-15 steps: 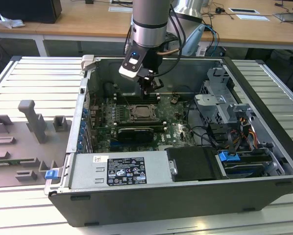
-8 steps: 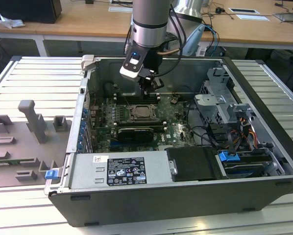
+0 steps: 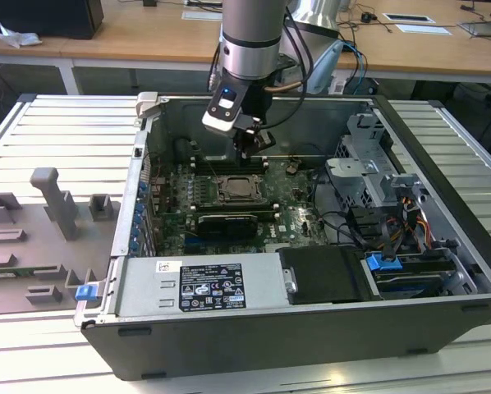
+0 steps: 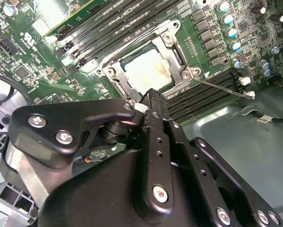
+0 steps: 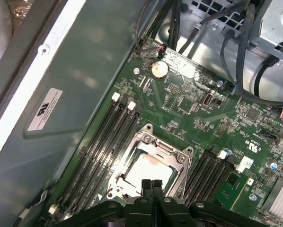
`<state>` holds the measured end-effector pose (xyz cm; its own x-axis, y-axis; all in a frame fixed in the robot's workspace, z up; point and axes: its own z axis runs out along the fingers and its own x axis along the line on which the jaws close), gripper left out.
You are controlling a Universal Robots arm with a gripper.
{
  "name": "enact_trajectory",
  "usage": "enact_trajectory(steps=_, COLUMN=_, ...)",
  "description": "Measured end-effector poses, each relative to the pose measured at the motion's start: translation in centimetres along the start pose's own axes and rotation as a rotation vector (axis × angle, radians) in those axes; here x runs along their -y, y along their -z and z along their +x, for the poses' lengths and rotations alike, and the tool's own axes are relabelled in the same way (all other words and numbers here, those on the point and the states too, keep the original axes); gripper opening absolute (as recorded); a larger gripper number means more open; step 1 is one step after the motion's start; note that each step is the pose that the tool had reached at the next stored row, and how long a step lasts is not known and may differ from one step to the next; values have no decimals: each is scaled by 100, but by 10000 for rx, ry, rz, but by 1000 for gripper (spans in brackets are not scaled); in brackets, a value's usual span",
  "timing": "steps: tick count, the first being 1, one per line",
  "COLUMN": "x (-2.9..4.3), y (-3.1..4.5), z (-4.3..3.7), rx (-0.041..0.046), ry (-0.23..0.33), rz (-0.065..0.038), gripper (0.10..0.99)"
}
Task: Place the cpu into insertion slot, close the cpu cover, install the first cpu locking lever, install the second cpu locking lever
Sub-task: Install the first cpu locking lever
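Cpu [image 4: 148, 71] lies flat in the insertion slot [image 5: 132, 182] on the green motherboard [image 3: 299, 215], inside the open computer case [image 3: 442, 271] that rests on the slatted table [image 3: 48, 131]. Its pale top shows through the square opening of the cpu cover [image 4: 175, 53], which lies down over it, so seating the chip and closing the cover look done. The end effector [image 4: 151, 94] hangs over the socket with its black fingers pressed together and nothing between them. In both wrist views the tips stand at the cover's near edge, with the cpu just beyond and below them. Whether they touch the frame I cannot tell. One locking lever [image 4: 222, 86], a thin wire rod, juts out from a corner of the cover across the memory slots [image 4: 203, 97], its long axis angled away from the socket; it looks unlatched. This rod lies just beside the fingertips, off to one side of them.
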<state>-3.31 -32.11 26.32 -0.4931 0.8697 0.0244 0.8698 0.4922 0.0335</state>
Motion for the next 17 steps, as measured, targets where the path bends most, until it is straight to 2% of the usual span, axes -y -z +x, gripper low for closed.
enact_trajectory(steps=17, x=0, y=0, z=0, rx=-23, ry=695, rz=17, gripper=106)
